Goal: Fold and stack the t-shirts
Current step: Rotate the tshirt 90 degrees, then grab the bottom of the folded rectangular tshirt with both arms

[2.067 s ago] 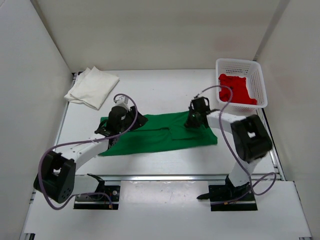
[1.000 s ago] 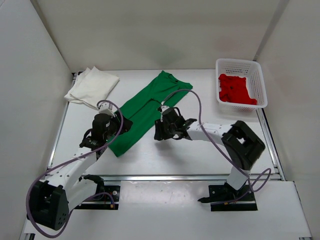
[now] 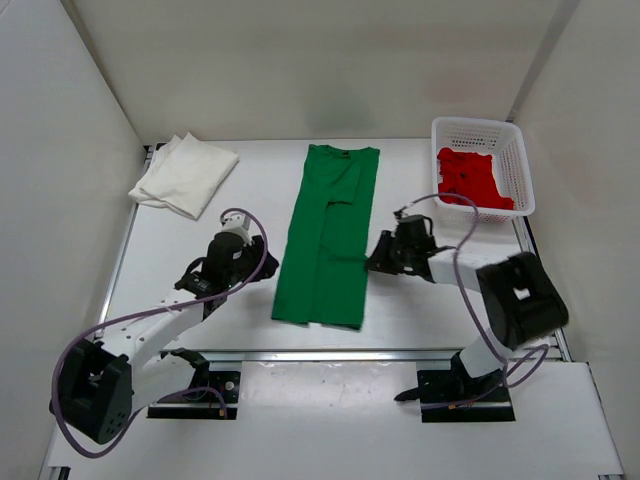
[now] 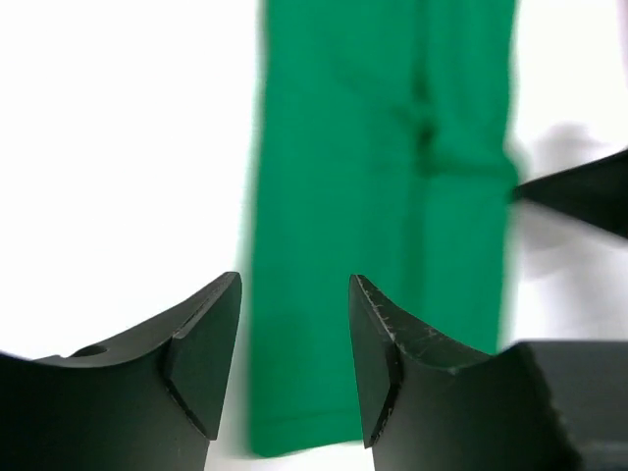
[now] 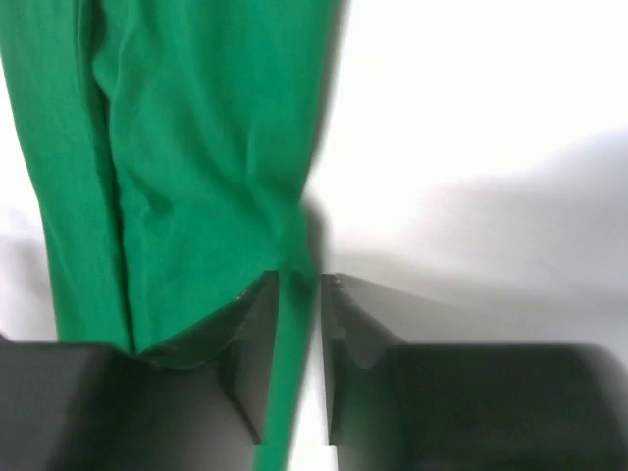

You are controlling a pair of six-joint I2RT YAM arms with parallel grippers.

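Note:
The green t-shirt lies folded into a long strip down the middle of the table, collar end farthest from me. My right gripper is at its right edge. In the right wrist view the jaws stand nearly together, with a narrow fold of that green cloth between them. My left gripper is open just left of the strip, touching nothing. In its wrist view the green cloth lies beyond the spread fingers. The white t-shirt lies folded at the far left. The red t-shirt sits crumpled in the basket.
A white lattice basket stands at the far right corner. White walls close in the table on the left, back and right. A metal rail runs along the near edge in front of the arm bases.
The green t-shirt has swung from a diagonal to lie straight. My right gripper has moved to its right edge and started to open. My left gripper has moved off the cloth.

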